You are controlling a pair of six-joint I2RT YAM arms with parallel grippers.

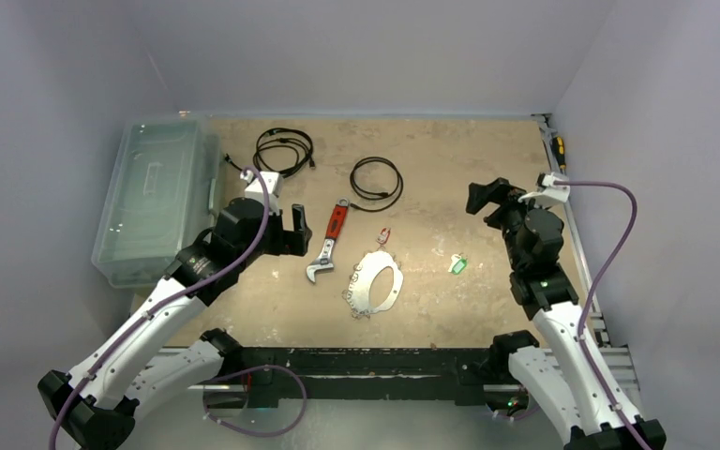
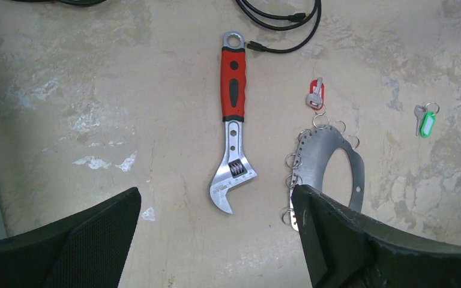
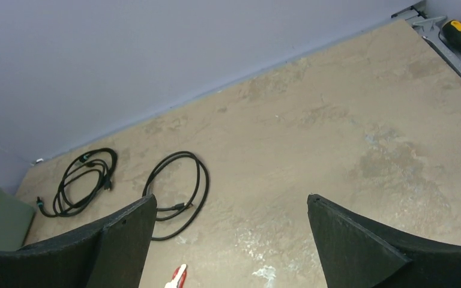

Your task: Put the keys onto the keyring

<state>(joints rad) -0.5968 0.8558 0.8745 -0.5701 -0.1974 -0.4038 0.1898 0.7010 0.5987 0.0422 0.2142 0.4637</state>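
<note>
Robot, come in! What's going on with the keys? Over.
Left gripper and right gripper open, empty. Red key beside keyring, green key apart; only red looks on. Wrench beside keyring, not blocking.

I have both arms reaching toward the far side, left gripper [image 1: 287,228] and right gripper [image 1: 487,193] spread wide.

Keyring [image 2: 325,151] — lower end apparently behind jaws

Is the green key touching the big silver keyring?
Apart. The left wrist view shows the green key lying off to the side of the keyring, with a strip of bare table between them.
</note>
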